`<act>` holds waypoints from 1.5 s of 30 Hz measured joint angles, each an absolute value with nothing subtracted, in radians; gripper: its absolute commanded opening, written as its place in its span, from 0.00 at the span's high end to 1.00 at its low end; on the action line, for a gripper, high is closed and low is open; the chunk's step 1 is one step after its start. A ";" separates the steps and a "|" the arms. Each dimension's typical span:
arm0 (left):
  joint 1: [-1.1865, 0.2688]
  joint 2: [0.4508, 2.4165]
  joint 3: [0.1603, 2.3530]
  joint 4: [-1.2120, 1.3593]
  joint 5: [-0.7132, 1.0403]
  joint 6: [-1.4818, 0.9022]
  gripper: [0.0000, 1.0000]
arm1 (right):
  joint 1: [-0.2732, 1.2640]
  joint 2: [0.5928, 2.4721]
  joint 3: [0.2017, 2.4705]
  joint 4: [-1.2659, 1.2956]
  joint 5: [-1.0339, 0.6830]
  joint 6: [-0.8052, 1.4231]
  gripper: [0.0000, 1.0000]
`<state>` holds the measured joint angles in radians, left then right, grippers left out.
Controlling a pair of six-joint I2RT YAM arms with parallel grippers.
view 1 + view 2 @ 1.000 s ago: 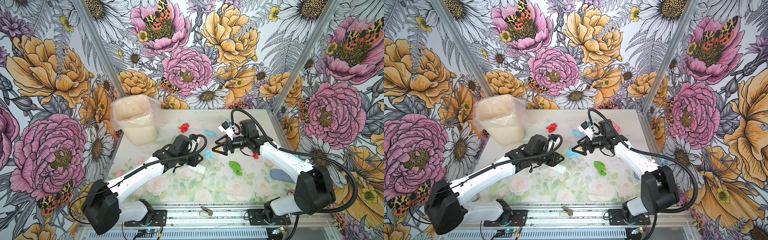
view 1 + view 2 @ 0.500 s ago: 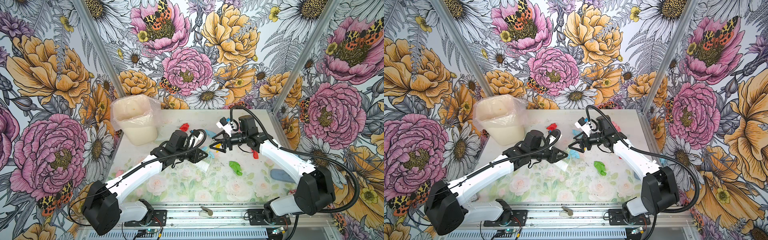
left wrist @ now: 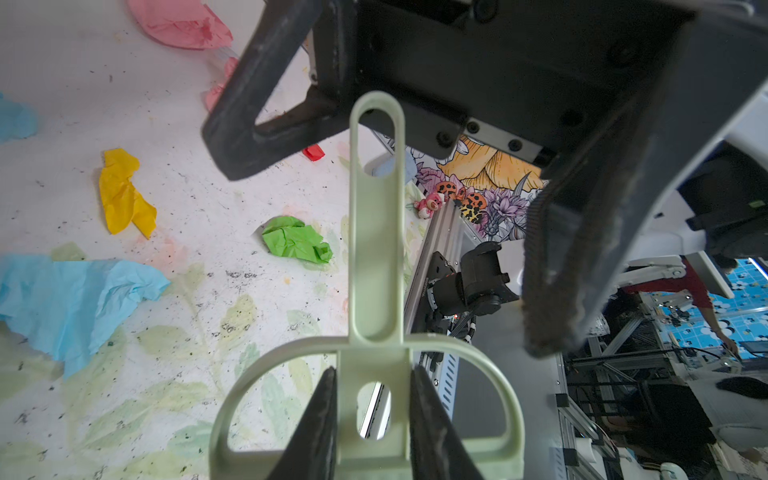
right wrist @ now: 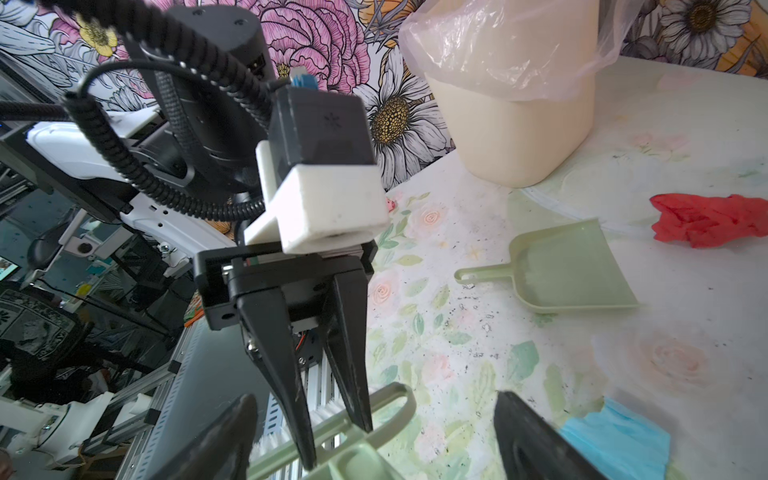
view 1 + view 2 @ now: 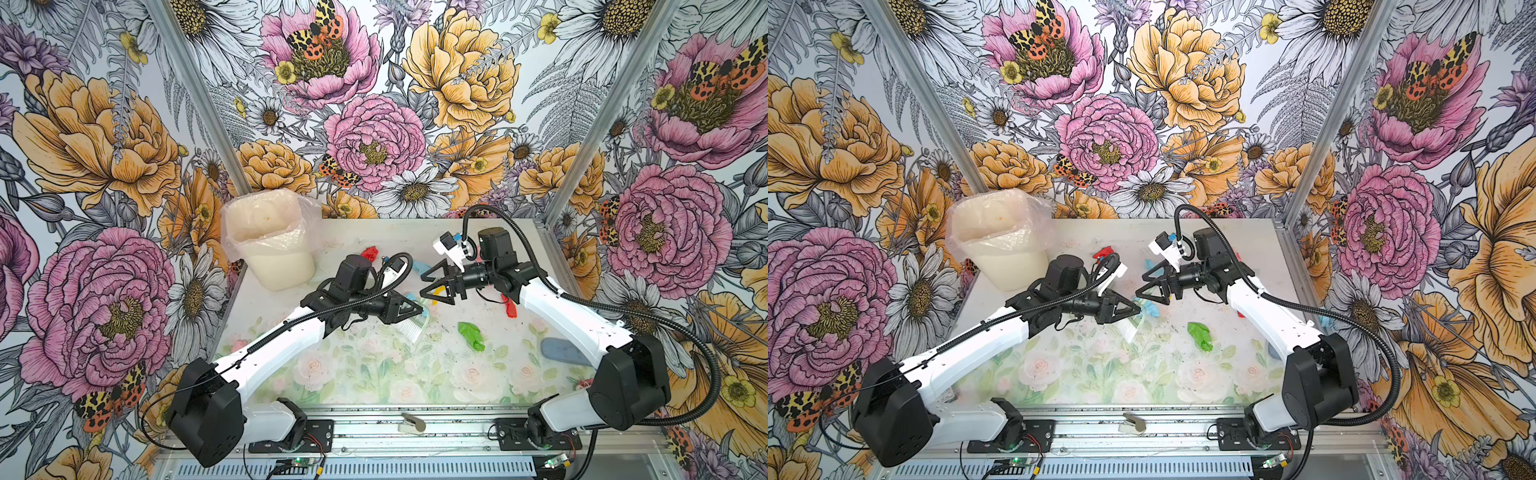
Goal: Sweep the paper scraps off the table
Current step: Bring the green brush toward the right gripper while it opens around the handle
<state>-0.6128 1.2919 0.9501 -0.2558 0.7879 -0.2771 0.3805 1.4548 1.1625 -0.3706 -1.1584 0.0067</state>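
My left gripper point(image 5: 419, 309) point(image 5: 1136, 309) point(image 3: 372, 370) is shut on the handle of the pale green brush point(image 3: 376, 232) point(image 4: 395, 405), held above the table point(image 5: 374, 374). The right gripper point(image 5: 422, 285) point(image 5: 1140, 286) point(image 4: 374, 399) faces it, open, and the handle's looped end points between its fingers point(image 3: 257, 104) without touching. Paper scraps lie around: green point(image 5: 471, 336) point(image 3: 297, 241), yellow point(image 3: 122, 195), light blue point(image 3: 70, 299) point(image 4: 615, 436), pink point(image 3: 178, 20), and red point(image 5: 370, 252) point(image 4: 706, 220). The pale green dustpan point(image 4: 573, 270) lies flat beyond the left gripper, hidden in both top views.
A cream bin point(image 5: 270, 249) point(image 4: 511, 124) lined with clear plastic stands at the back left corner. A grey-blue oblong thing point(image 5: 565, 353) lies by the right arm near the table's right edge. Another red scrap point(image 5: 509, 305) sits under the right forearm.
The left gripper with the brush has shifted slightly right and toward the back. The right gripper has edged left toward it and stayed open. The scraps have not moved.
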 measured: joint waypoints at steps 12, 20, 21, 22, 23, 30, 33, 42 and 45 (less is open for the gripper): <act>-0.582 1.311 0.950 -0.170 0.914 -0.281 1.00 | 0.381 1.455 1.171 -0.371 -1.220 0.019 0.15; -0.571 1.344 0.950 -0.150 0.952 -0.281 1.00 | 0.382 1.455 1.176 -0.370 -1.219 0.025 0.24; -0.570 1.347 0.950 -0.149 0.953 -0.281 1.00 | 0.384 1.455 1.176 -0.371 -1.219 0.025 0.25; -0.570 1.349 0.950 -0.148 0.956 -0.281 1.00 | 0.387 1.455 1.176 -0.370 -1.218 0.025 0.26; -0.569 1.351 0.950 -0.146 0.957 -0.281 1.00 | 0.388 1.455 1.176 -0.371 -1.217 0.026 0.27; -0.560 1.351 0.952 -0.133 0.959 -0.281 1.00 | 0.395 1.455 1.176 -0.371 -1.216 0.029 0.34; -0.560 1.351 0.952 -0.129 0.959 -0.281 1.00 | 0.400 1.455 1.176 -0.370 -1.216 0.028 0.37; -0.560 1.351 0.952 -0.126 0.971 -0.280 1.00 | 0.408 1.456 1.176 -0.370 -1.205 0.023 0.51; -0.559 1.351 0.952 -0.126 0.976 -0.281 1.00 | 0.408 1.460 1.176 -0.370 -1.205 0.020 0.52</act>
